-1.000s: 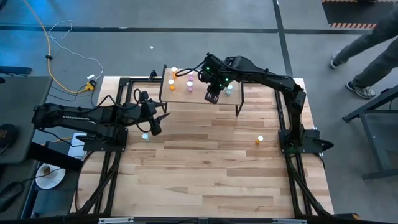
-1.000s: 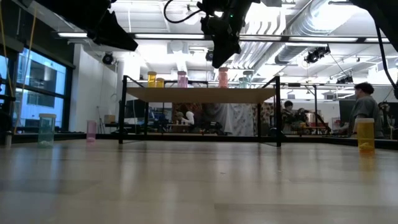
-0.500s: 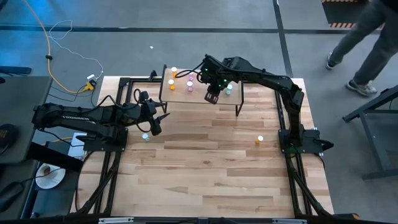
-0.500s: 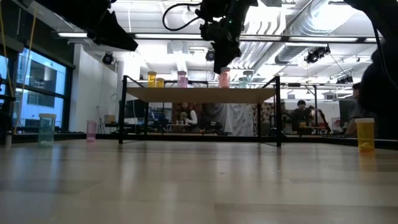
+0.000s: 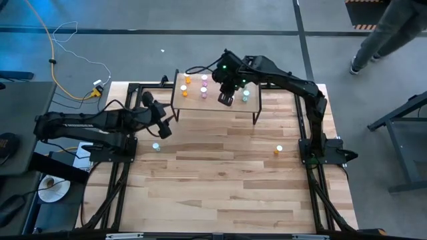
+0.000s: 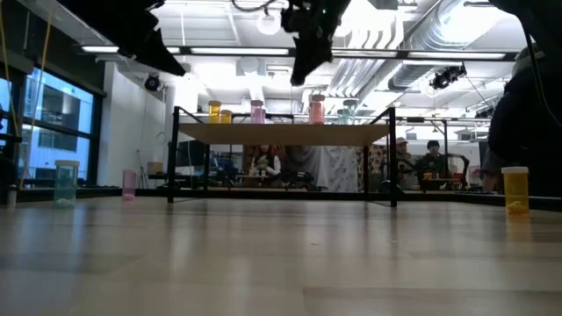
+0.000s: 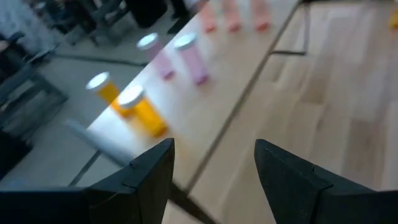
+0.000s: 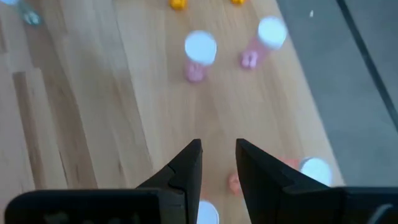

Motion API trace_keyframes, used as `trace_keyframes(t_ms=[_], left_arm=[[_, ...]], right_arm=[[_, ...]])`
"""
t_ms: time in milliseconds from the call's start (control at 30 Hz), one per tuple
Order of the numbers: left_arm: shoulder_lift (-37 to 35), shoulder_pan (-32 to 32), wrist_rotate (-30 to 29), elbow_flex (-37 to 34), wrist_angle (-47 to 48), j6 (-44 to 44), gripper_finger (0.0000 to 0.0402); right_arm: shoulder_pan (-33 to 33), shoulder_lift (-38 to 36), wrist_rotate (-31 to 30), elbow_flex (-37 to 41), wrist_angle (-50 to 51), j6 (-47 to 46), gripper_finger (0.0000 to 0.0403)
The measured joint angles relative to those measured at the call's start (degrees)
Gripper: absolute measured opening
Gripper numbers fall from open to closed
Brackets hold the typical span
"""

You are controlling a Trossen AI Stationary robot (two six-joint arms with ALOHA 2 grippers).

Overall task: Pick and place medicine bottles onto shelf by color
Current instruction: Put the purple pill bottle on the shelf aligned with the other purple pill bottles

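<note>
shelf [image 5: 215,107]: light-wood slab, thin black legs, bench's far edge | bottles [image 5: 204,91]: small white-capped cylinders on it | right tool [image 5: 225,100]: above shelf, parted narrowly, empty | left tool [image 5: 175,114]: near shelf's left end, open, empty

Several white-capped medicine bottles [image 5: 204,85] stand upright on the shelf [image 5: 213,105]: orange ones at one end, pink in the middle, red and teal beyond. On the tabletop, a teal bottle [image 5: 155,147] stands upright at left, an orange one [image 5: 278,150] well apart at right.

Right hand [image 5: 226,100] above the shelf [image 5: 193,102], left hand [image 5: 162,124] beside it
</note>
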State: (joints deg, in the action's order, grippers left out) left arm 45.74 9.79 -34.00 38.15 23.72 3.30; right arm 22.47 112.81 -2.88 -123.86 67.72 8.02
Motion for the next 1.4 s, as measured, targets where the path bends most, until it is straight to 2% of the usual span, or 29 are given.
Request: trace_keyframes(t_ms=[300,433,667,800,1067,1200,1400], left_arm=[[0.0,9.1,0.2,6.2,10.6,-1.2,0.0213],[0.0,14.3,4.6,6.4,16.3,-1.5,0.0213],[0.0,23.0,14.9,6.4,23.4,-1.2,0.0213],[0.1,27.0,19.8,6.4,24.9,2.6,0.0213],[2.5,33.4,27.2,6.4,29.1,18.3,0.0213],[5.2,35.0,29.1,6.4,29.1,19.6,0.0213],[11.1,36.5,27.6,6.4,29.0,19.5,0.0213]], right_arm=[[0.1,0.0,-0.6,-10.5,5.1,2.2,0.0089],[0.4,-3.3,-3.2,-9.5,4.5,3.0,0.0089],[2.1,-8.5,-3.1,-10.4,5.3,2.4,0.0089],[2.4,-11.2,-2.8,-10.4,6.1,2.5,0.0089],[2.4,-12.9,-2.0,-10.4,9.1,2.3,0.0089],[2.4,-12.7,-2.0,-10.3,11.0,2.3,0.0089],[2.3,-12.6,-2.0,-10.3,11.1,2.4,0.0089]])
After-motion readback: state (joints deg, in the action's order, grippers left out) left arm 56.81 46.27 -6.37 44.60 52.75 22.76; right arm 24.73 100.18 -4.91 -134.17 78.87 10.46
